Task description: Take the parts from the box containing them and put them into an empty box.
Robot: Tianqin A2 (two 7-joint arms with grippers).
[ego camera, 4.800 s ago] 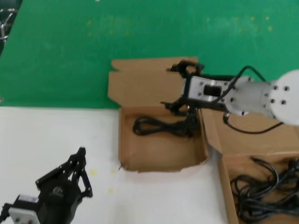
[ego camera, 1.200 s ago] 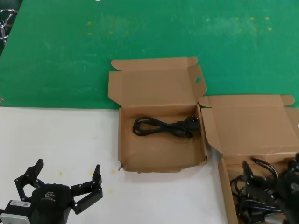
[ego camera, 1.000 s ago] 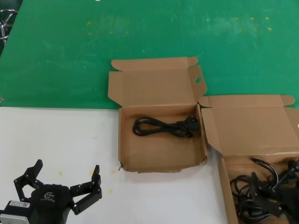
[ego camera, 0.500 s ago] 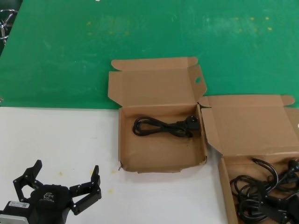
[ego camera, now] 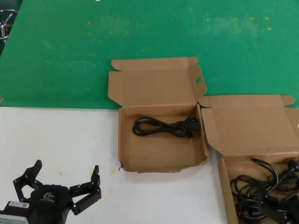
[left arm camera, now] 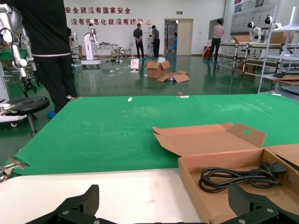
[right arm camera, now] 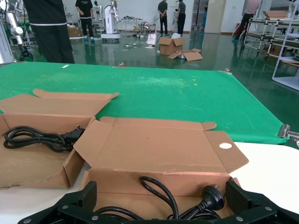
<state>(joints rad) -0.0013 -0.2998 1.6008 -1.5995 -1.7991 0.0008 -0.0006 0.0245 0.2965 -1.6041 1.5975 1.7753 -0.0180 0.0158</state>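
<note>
Left claw [ego camera: 58,182]: you have it low over the white bench [ego camera: 56,135] at the near-left corner, fingers spread wide, gripping nothing, well apart from both boxes.
Right claw [right arm camera: 161,198]: its finger tips show in the right wrist view, set wide apart over the cord pile, with nothing between them; in the head view I can make out part of it at the lower right edge.
Parts [ego camera: 264,196]: tangled black cords with plugs, lying in the box at your near right.
Source box [ego camera: 250,123]: lid folded back and open, just beside the centre box on its right.
Receiving box [ego camera: 161,154]: centre of the bench, lid open toward the green mat [ego camera: 140,32], oval hole in the lid's right flap, torn front-left corner.
Delivered cord [ego camera: 163,127]: one looped bundle lying along the back wall inside the receiving box.
In the way: the source box's raised lid stands between the cord pile and the receiving box.
Surroundings: people [left arm camera: 44,42] standing on the shop floor beyond the mat.
</note>
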